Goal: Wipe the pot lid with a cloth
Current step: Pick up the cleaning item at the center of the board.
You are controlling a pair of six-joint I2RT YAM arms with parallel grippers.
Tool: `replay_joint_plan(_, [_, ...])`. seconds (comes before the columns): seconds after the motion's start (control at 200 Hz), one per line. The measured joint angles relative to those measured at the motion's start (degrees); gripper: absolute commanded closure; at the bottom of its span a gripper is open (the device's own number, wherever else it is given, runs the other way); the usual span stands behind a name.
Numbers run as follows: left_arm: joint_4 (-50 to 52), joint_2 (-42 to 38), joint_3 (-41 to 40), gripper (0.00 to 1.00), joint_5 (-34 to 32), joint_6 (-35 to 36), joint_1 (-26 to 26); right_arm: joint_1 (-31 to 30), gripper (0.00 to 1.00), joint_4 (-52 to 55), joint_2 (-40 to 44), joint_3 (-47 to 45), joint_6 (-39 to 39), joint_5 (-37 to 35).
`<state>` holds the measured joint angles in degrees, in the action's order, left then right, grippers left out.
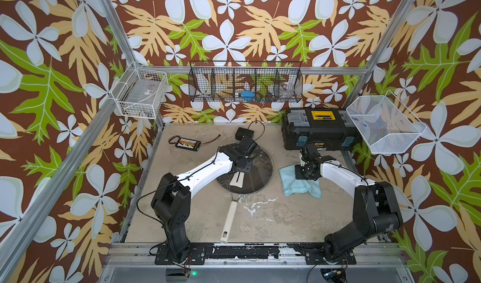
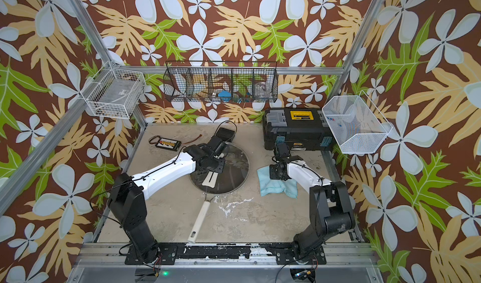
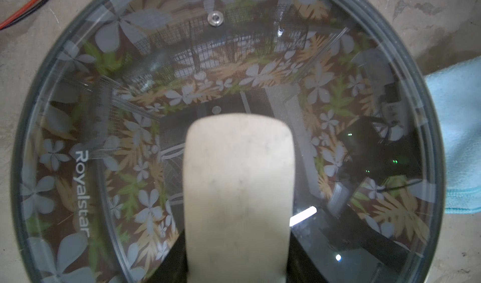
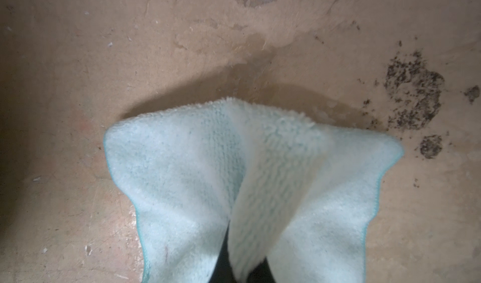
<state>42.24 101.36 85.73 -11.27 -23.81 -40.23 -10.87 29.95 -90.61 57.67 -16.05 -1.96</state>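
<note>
Your left jaws grip the handle of the lid. Your right jaws pinch the cloth, just right of the lid on the tabletop.

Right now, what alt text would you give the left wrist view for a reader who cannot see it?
A clear glass pot lid fills the frame, its cream handle clamped by the left gripper. The glass mirrors floral walls; a light blue cloth lies beside its rim.

pot lid on pan | cloth right of lid | toolbox behind cloth
</note>
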Motion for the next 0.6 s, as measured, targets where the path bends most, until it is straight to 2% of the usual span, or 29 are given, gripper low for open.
replay_joint_plan(0.175, [1.95, -0.83, 3.26, 1.00, 1.07, -1.16, 0.00, 0.04, 1.00, -0.52, 2.75, -0.55, 0.00, -0.48])
replay_joint_plan(0.35, [0.85, -5.01, 4.83, 1.00, 1.20, -0.66, 0.00, 0.74, 1.00, -1.57, 4.46, -1.38, -0.02, -0.48])
replay_joint_plan(0.601, [-7.56, -16.13, -5.22, 1.00, 1.70, 1.29, 0.02, 0.96, 1.00, -3.98, 8.59, -2.25, 0.26, 2.54])
